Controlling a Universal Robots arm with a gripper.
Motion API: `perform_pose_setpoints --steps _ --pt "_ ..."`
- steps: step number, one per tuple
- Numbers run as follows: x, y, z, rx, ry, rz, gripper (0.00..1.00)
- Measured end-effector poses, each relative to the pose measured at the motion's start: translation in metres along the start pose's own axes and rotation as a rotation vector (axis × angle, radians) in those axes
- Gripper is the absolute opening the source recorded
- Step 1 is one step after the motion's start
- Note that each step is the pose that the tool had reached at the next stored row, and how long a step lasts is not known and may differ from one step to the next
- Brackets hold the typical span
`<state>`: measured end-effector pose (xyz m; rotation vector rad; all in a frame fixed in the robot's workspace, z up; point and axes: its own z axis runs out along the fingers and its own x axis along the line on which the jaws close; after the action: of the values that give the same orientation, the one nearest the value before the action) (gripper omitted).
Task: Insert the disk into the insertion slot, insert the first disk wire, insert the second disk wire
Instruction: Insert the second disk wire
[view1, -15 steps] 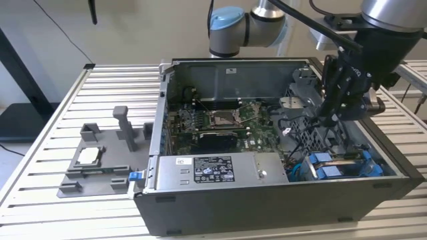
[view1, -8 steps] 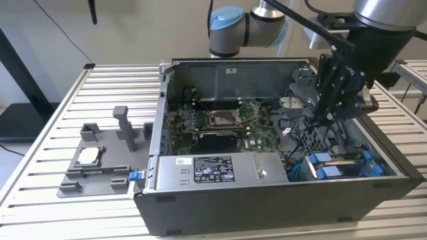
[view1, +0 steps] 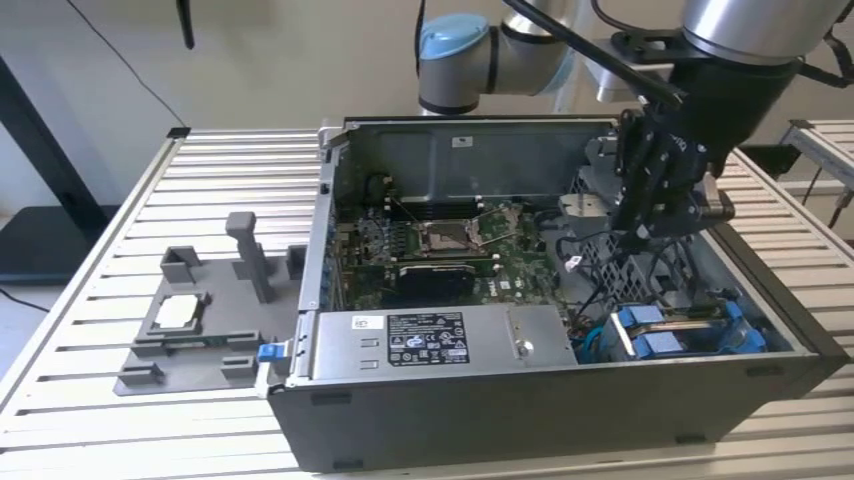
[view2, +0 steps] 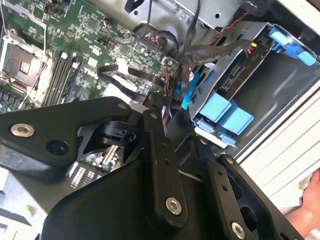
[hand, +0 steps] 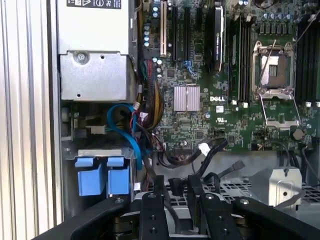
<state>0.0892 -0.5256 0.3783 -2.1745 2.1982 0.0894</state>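
Observation:
The insertion slot (view1: 694, 330) is the grey drive bay at the open case's front corner, on the exterior view's right. Two bright blue tabs (view1: 651, 330) stand side by side at its mouth, seen in both wrist views (hand: 102, 177) (view2: 227, 112). The disk's grey labelled face is hidden, so I cannot tell whether the tabs belong to it. My gripper (view1: 654, 228) hangs inside the case just behind the bay, down among loose black cables (hand: 220, 172). A blue flat wire (hand: 127, 130) curls from the motherboard toward the bay.
The labelled grey power-supply box (view1: 427, 340) lies along the case's front, beside the bay. The motherboard with its silver socket (view1: 447, 235) fills the middle. A grey fixture (view1: 200, 320) sits on the slatted table at the exterior view's left. A person's hand (view2: 305, 215) shows outside the case wall.

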Motion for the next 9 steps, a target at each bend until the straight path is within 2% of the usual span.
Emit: perform_pose_setpoints --steps 3,7,9 --pt "-0.0005 0.0035 0.0009 0.0004 -0.0002 -0.009 0.33" --pt "-0.0005 0.0036 0.0009 0.0002 0.0009 -0.01 0.33" --pt "-0.0006 0.0036 0.0011 0.0018 0.0048 -0.01 0.33"
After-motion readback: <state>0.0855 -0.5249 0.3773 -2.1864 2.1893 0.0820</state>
